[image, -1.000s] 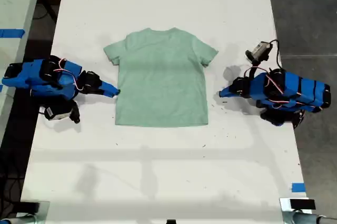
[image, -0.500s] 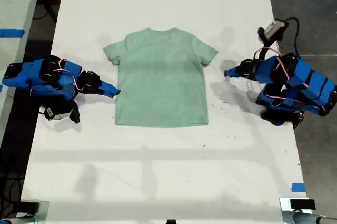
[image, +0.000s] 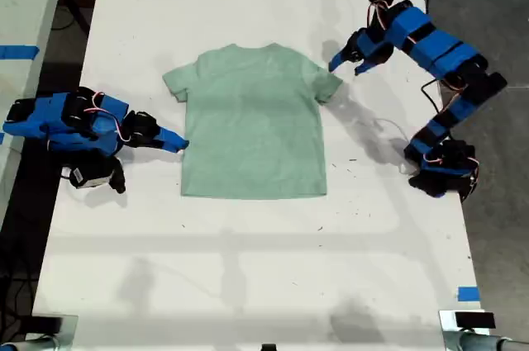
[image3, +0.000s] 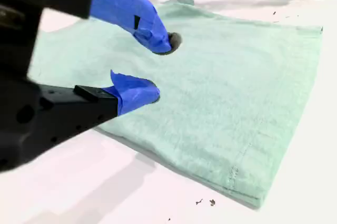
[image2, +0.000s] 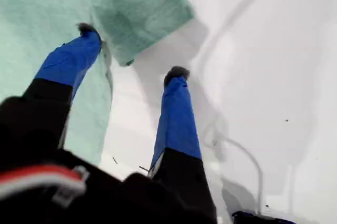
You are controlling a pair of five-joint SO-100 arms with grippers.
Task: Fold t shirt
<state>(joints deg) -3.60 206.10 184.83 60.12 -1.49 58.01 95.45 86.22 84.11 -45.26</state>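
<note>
White table (image: 248, 268): mint-green t shirt (image: 252, 120) lies flat, unfolded, at centre; small dark specks scattered near its hem.

Bare table (image: 248, 285) all around t shirt (image: 252, 124)

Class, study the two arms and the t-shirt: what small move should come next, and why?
Probably lower my first gripper onto the near sleeve and close. Its jaws are open and straddle the sleeve's edge above the flat t shirt, gripping nothing. My second gripper is open at the shirt's opposite side edge, low by the table.
</note>
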